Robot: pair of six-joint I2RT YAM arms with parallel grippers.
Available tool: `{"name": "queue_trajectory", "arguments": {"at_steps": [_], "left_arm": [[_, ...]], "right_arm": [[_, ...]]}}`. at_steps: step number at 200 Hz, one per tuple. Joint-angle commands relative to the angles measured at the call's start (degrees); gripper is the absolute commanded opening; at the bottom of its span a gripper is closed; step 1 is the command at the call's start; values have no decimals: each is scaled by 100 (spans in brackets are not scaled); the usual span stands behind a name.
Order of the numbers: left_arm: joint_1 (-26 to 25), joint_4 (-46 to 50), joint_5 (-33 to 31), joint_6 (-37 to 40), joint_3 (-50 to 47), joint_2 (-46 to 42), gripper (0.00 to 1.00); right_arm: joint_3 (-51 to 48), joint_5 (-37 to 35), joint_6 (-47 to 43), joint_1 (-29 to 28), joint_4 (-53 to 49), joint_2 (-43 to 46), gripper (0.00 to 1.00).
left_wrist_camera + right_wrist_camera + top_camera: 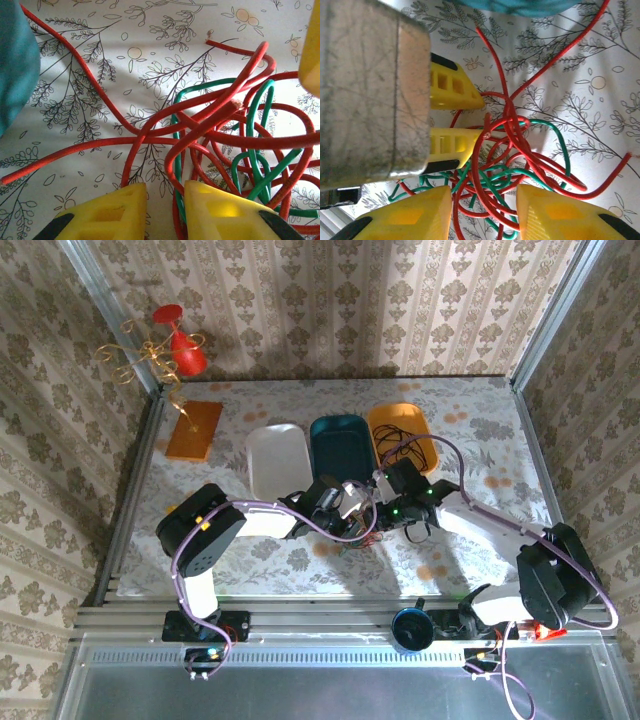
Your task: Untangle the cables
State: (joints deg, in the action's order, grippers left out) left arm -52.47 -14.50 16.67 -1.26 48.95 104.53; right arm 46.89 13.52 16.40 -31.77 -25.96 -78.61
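Cables [220, 135] of red and green lie knotted on a table [480, 430] covered with a leaf-and-flower cloth. A metal frame [130, 470] and walls of striped damask wallpaper [350, 300] enclose it.

The overhead camera places the tangle mid-table between the two arms. It lies just in front of a white tray [275, 455], a teal tray [340, 420] and an orange tray [400, 410], the last holding a loose black cable [405, 445]. An orange board [195, 430] and a red goblet [185, 350] sit at the far left.

The wrist cameras pick out single strands. The left gripper [165, 192] holds its yellow fingers a narrow gap apart. Red and green strands run along the inner face of one finger, cloth shows in the gap and nothing is pinched. The right gripper [484, 197] has its jaws spread wider, straddling the thick of the knot. Many loops lie between its fingers, none visibly clamped.
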Motion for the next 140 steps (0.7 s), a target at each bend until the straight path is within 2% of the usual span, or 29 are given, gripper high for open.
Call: {"name": "queue_trajectory", "arguments": {"at_steps": [1, 42, 75, 108, 118, 140], "left_arm": [[-46, 620, -63, 186, -53, 234, 26], [-53, 624, -76, 187, -64, 226, 26], [-60, 615, -93, 187, -87, 201, 26], [-56, 615, -128, 187, -114, 183, 27], [-55, 615, -135, 174, -122, 182, 28], [-57, 634, -122, 170, -111, 195, 41]], "right_arm": [[118, -241, -107, -131, -99, -76, 40], [90, -714, 37, -189, 10, -278, 34], [85, -802, 123, -198, 120, -352, 34], [40, -1337, 295, -181, 178, -153, 4], [31, -1569, 378, -140, 187, 147, 0], [72, -2176, 685, 13, 187, 654, 0]]}}
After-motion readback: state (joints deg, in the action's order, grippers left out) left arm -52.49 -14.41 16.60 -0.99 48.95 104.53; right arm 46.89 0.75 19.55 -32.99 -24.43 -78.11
